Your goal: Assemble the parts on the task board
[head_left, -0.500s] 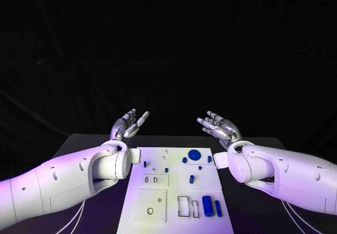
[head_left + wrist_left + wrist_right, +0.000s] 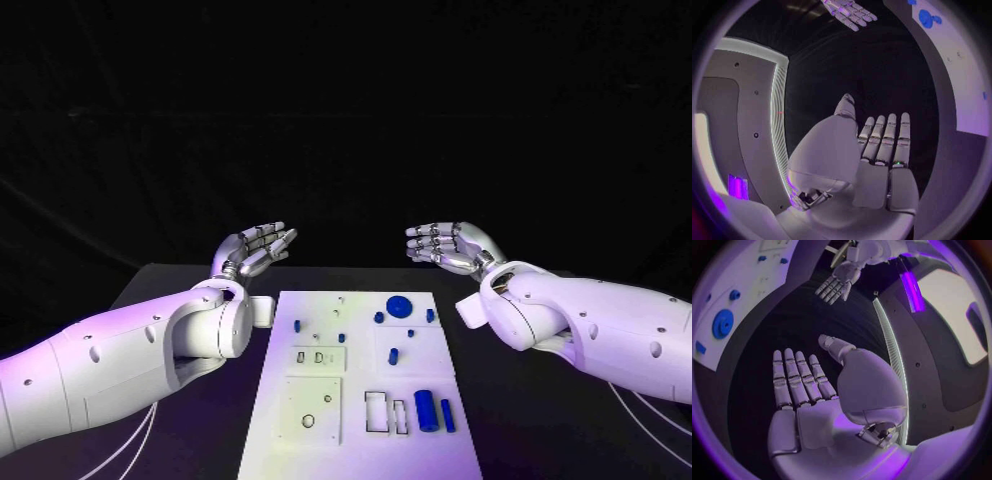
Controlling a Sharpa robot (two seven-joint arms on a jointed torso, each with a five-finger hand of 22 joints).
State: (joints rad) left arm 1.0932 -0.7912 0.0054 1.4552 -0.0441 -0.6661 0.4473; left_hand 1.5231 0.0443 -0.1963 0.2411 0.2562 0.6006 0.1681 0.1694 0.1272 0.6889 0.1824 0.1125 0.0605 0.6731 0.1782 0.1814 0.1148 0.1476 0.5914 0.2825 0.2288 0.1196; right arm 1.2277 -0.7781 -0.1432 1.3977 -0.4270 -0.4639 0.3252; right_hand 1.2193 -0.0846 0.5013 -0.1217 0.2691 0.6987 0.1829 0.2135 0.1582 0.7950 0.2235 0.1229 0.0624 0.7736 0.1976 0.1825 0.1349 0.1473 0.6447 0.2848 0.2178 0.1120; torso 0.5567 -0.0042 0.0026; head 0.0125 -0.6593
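Lying flat, white task board (image 2: 364, 400)

The black counter (image 2: 188, 290) spreads out dark and matte. Behind the counter's far edge hangs a black backdrop (image 2: 346, 120), creased in faint folds. Beyond the counter, the wrist views show a pale curved panel (image 2: 751, 110) with a ribbed edge strip.

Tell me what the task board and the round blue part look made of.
Task board: seems matte white plastic, flat, even, no glare, with cut-out slots. Round blue part: likely smooth moulded plastic, uniform saturated colour; could be printed, too small to tell.
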